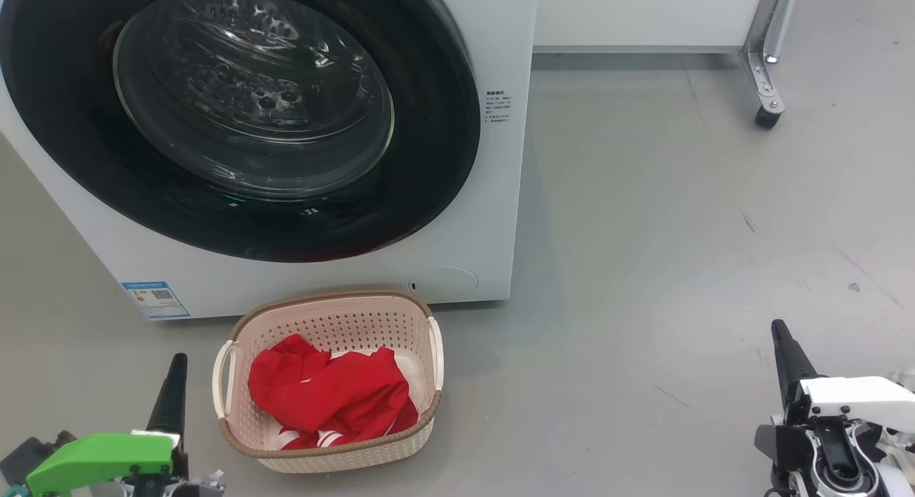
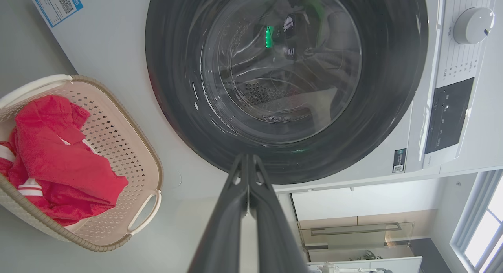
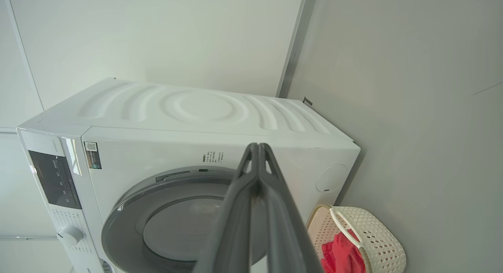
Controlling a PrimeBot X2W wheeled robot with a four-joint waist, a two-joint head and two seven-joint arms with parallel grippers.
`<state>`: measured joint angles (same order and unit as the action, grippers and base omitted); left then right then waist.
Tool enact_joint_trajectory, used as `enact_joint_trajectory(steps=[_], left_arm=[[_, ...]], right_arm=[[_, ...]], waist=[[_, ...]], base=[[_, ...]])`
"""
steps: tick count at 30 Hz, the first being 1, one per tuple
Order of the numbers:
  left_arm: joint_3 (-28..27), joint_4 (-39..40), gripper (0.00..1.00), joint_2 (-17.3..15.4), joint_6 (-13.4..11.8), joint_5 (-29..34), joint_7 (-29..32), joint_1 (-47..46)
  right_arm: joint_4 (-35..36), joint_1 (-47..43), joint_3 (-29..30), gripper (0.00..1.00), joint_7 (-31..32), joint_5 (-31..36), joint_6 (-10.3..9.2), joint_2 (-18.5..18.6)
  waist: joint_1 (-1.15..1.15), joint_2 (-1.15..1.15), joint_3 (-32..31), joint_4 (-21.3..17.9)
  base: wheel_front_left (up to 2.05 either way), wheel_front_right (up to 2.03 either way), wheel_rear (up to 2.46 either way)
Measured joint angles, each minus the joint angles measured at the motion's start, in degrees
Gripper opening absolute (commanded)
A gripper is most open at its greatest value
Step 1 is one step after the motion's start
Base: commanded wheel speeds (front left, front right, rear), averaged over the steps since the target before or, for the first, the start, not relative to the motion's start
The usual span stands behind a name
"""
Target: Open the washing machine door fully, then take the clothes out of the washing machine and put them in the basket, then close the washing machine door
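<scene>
Landmark: washing machine [image 1: 143, 268], a big white front-loader with a small blue label [image 1: 156, 299] at its base; every place below is given from it.
Left gripper: left gripper [image 1: 177, 368], two long dark fingers on a green shell, low and left of the machine's front, well apart from it; the fingers are pressed together with nothing between them.
Door: washing machine door [image 1: 243, 111], large and round, with a wide glossy black rim and a bulging clear glass bowl; it lies flush in the machine's front in all three views, so I judge it closed. Whether the latch has caught, I cannot tell.
Drum: perforated steel drum [image 2: 267, 92] behind the glass; no red fabric shows inside, though glare hides part of it.
Basket: basket [image 1: 329, 299], small, cream plastic, with perforated sides, a brown woven-look rim and two side handles; it stands on the grey floor [image 1: 643, 268] just in front of the machine's base, below the door.
Clothes: clothes [image 1: 336, 397], bright red fabric with white stripes, bunched inside the basket in front of the machine; none hangs over the rim.
Right gripper: right gripper [image 1: 783, 343], dark fingers on a white body, low and well to the right of the machine; its fingers are together and it holds nothing.
Done (judged): garments unloaded into the basket, door back against the machine.
Left (judged): nothing visible apart from the unconfirmed latch; both arms are clear of the machine.
</scene>
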<state>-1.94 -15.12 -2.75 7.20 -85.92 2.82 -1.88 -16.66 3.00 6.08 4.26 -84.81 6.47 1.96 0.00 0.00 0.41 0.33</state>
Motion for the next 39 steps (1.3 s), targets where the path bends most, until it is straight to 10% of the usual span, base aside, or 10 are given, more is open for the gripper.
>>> enact_joint_trajectory(steps=[39], left_arm=[[-0.48, -0.11, 0.00, -0.19, 0.00, -7.95, 1.71, -1.19]], right_arm=[[0.49, 0.34, 1.41, 0.00, 1.82, -7.01, 0.51, 0.07]], waist=[[0.00, 0.00, -0.24, -0.33]], base=[[0.00, 0.00, 0.00]])
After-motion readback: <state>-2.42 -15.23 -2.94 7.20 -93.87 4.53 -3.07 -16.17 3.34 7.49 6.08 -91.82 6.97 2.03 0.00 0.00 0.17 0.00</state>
